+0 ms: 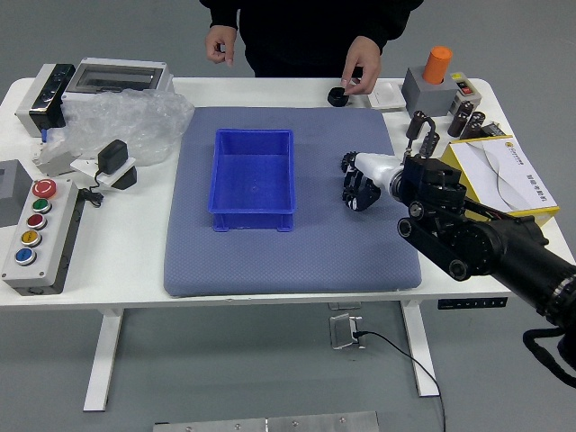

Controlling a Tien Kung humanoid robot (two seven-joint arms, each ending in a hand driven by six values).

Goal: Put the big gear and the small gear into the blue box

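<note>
The blue box stands upright on the grey-blue mat, with nothing visible inside it. My right hand, partly white, reaches low over the mat's right side, to the right of the box and apart from it. Dark, jagged shapes show at the hand's far end; I cannot tell which parts are gears and which are hand, nor whether anything is held. No big or small gear can be made out separately. The left arm is out of view.
Across the table, one hand of a person is at a black disc; the other hangs behind the edge. Plastic wrap and a button panel stand left, an orange-topped block and a yellow-edged box right.
</note>
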